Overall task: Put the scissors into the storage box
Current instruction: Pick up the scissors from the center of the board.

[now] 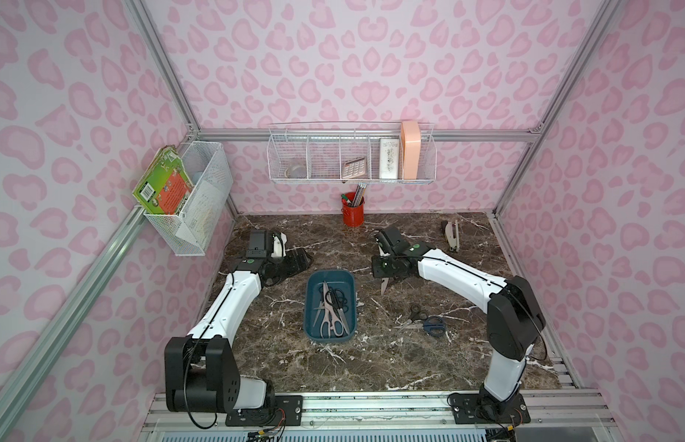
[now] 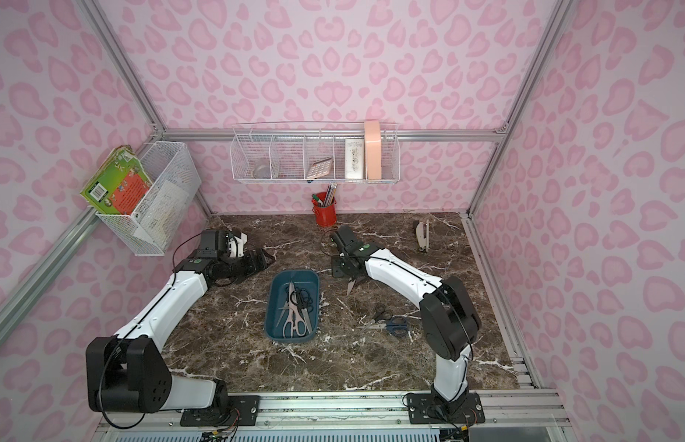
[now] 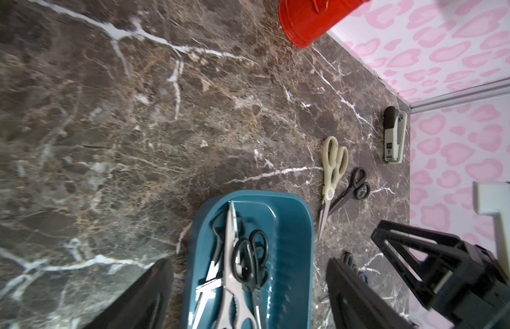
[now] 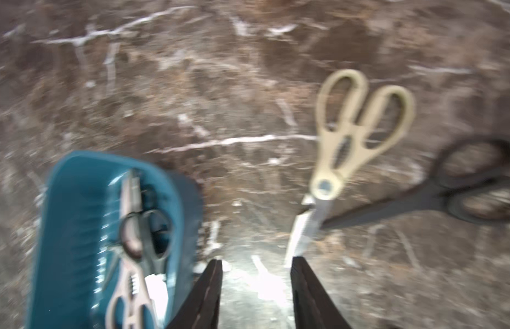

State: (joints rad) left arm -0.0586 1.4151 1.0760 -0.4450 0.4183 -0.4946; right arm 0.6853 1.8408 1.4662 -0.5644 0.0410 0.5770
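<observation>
Right end effector (image 4: 257,260): jaws parted, empty. Cream-handled scissors (image 4: 337,159), blade tip just beside it; storage box (image 4: 74,216) on opposite side. Left end effector (image 3: 249,262): wide, empty.

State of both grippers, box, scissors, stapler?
left gripper: open, empty
right gripper: open, empty
storage box: upright, holds several scissors
cream scissors: on table, closed
black scissors: on table, tip at cream pair's blade
blue scissors: on table, outside box
small black scissors: on table beside blue pair
stapler: on table
</observation>
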